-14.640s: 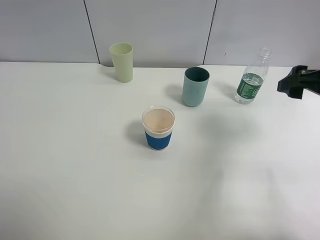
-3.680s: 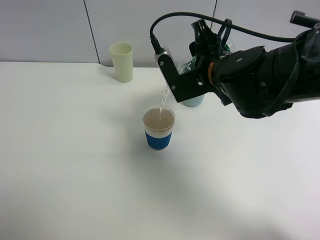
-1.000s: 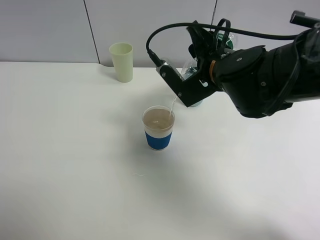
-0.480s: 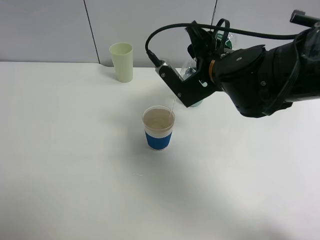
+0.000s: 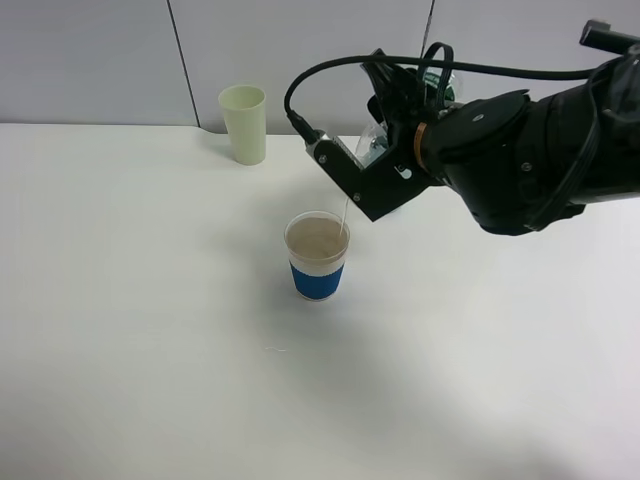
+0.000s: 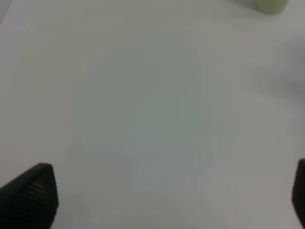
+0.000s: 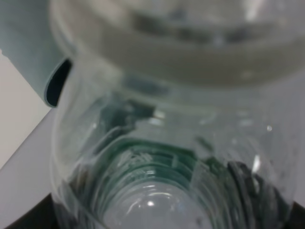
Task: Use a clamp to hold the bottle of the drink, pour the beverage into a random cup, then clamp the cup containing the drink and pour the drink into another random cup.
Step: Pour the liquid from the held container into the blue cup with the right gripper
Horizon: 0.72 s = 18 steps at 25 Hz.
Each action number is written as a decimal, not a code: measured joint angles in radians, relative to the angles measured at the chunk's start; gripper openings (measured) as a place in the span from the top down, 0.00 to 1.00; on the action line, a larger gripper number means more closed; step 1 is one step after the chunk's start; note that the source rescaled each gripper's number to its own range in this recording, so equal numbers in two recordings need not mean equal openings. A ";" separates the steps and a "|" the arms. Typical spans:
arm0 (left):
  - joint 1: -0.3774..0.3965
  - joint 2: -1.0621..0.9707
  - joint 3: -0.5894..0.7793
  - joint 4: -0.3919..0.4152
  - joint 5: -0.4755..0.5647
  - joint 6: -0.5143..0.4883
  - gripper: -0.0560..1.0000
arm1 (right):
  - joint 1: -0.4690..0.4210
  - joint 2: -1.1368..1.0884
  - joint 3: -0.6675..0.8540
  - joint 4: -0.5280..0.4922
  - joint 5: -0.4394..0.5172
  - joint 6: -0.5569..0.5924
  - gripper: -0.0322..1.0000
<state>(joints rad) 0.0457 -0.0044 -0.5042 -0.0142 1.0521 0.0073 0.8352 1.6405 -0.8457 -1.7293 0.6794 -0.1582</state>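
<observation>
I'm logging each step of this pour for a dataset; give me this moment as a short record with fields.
Right gripper: shut on the bottle, tilted above the blue-sleeved cup
Pour: thin stream falling into that cup
Left gripper: open, empty, over the table
Pale green cup: upright at the back, apart from both arms
Teal cup: mostly hidden behind the right arm in the high view
Stage: first pour under way

Clear bottle (image 7: 157, 148) tilted, stream falling into blue-banded cup (image 5: 318, 272).
</observation>
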 joint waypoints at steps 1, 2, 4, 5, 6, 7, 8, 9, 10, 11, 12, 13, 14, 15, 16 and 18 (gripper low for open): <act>0.000 0.000 0.000 0.000 0.000 0.000 0.00 | 0.000 0.000 0.000 0.000 -0.002 -0.005 0.94; 0.000 0.000 0.000 0.000 0.000 0.000 0.00 | 0.000 0.000 0.000 0.000 -0.005 -0.009 0.94; 0.000 0.000 0.000 0.000 0.000 0.000 0.00 | 0.000 0.000 0.000 0.000 -0.009 -0.023 0.94; 0.000 0.000 0.000 0.000 0.000 0.000 0.00 | 0.000 0.000 0.000 0.000 -0.015 -0.034 0.94; 0.000 0.000 0.000 0.000 0.000 0.000 0.00 | 0.000 0.000 0.000 0.000 -0.019 -0.047 0.94; 0.000 0.000 0.000 0.000 0.000 0.000 0.00 | 0.000 0.000 0.000 0.000 -0.023 -0.060 0.94; 0.000 0.000 0.000 0.000 0.000 0.000 0.00 | 0.000 0.000 0.000 0.000 -0.025 -0.070 0.94; 0.000 0.000 0.000 0.000 0.000 0.000 0.00 | 0.000 0.000 0.000 0.000 -0.029 -0.078 0.94; 0.000 0.000 0.000 0.000 0.000 0.000 0.00 | 0.000 0.000 0.000 0.000 -0.029 -0.082 0.94; 0.000 0.000 0.000 0.000 0.000 0.000 0.00 | 0.000 0.000 0.000 0.000 -0.029 -0.085 0.94; 0.000 0.000 0.000 0.000 0.000 0.000 0.00 | 0.000 0.000 0.000 0.000 -0.029 -0.085 0.94; 0.000 0.000 0.000 0.000 0.000 0.000 0.00 | 0.000 0.000 0.000 0.000 -0.029 -0.085 0.94; 0.000 0.000 0.000 0.000 0.000 0.000 0.00 | 0.000 0.000 0.000 0.000 -0.029 -0.084 0.94; 0.000 0.000 0.000 0.000 0.000 0.000 0.00 | 0.000 0.000 0.000 0.000 -0.029 -0.070 0.94; 0.000 0.000 0.000 0.000 0.000 0.000 0.00 | 0.000 0.000 0.000 0.000 -0.029 -0.045 0.94; 0.000 0.000 0.000 0.000 0.000 0.000 0.00 | 0.000 0.000 0.000 0.000 -0.030 0.038 0.94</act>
<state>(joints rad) 0.0457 -0.0044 -0.5042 -0.0142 1.0521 0.0073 0.8352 1.6405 -0.8457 -1.7293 0.6493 -0.1200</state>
